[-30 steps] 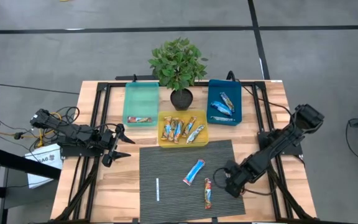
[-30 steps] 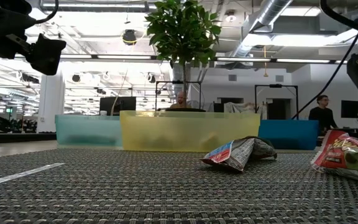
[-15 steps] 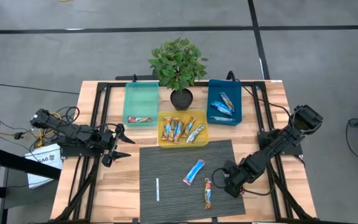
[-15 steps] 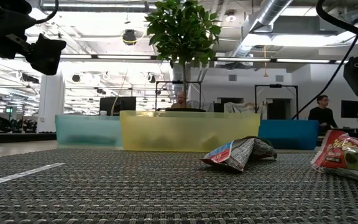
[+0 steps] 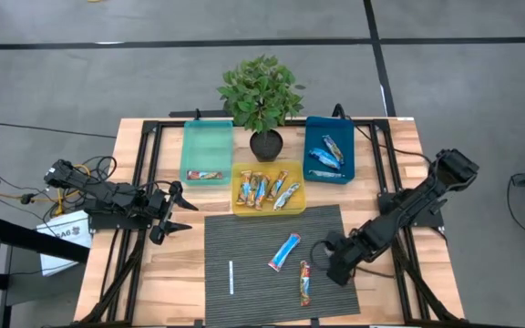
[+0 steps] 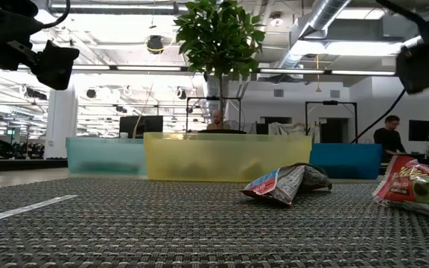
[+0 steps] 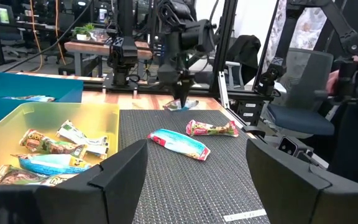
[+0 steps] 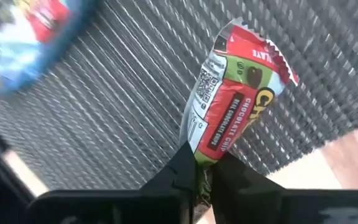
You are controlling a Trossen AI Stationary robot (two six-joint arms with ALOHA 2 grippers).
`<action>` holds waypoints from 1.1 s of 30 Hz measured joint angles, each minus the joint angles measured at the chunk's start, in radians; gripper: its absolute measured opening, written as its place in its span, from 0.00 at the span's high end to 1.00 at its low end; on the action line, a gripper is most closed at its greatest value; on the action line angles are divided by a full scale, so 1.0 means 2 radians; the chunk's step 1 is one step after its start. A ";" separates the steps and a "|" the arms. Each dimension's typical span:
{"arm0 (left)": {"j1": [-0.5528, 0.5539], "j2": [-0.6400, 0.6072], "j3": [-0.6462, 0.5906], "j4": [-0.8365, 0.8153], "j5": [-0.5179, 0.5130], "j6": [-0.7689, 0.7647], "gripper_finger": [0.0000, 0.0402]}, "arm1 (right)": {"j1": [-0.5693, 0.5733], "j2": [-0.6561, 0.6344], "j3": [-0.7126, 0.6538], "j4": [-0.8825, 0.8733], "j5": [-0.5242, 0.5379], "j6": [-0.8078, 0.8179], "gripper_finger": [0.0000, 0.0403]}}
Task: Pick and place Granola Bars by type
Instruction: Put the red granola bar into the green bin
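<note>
My right gripper (image 8: 197,167) is shut on a red-and-green granola bar (image 8: 229,112) close to the mat's right edge (image 8: 303,149). In the high view my right arm (image 5: 335,260) covers that spot. Two more bars lie flat on the dark mat (image 5: 244,237), one blue (image 5: 284,251) and one red (image 5: 304,282). My left gripper (image 5: 173,211) waits open over the table's left side, holding nothing. My right gripper pinches one narrow end (image 8: 199,155) of the red-and-green bar between its two fingers. The bar stretches away from the fingertips along the mat's right edge. The fingers point down at it (image 7: 182,102). I cannot tell whether the bar is lifted off the mat.
A teal bin (image 5: 206,150) holds one red bar, a yellow bin (image 5: 268,189) holds several mixed bars and a blue bin (image 5: 329,148) holds blue ones. A potted plant (image 5: 262,100) stands between them. A thin white stick (image 5: 231,278) lies on the mat's left part.
My right arm has shifted a little toward the table's left edge, and its dark body shows higher in the low view. The blue and red bars on the mat have stayed where they were.
</note>
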 joint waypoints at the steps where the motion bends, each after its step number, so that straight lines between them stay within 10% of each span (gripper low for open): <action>1: 0.000 0.000 0.000 0.000 0.000 0.000 0.34 | -0.003 -0.007 0.000 0.001 0.005 -0.001 0.95; 25: 0.000 0.000 0.000 0.000 0.000 0.000 0.34 | -0.222 -0.086 0.000 0.459 -0.051 -0.091 0.98; 33: 0.000 0.000 0.000 0.000 0.000 0.000 0.34 | -0.268 -0.086 0.000 0.493 -0.052 -0.091 0.98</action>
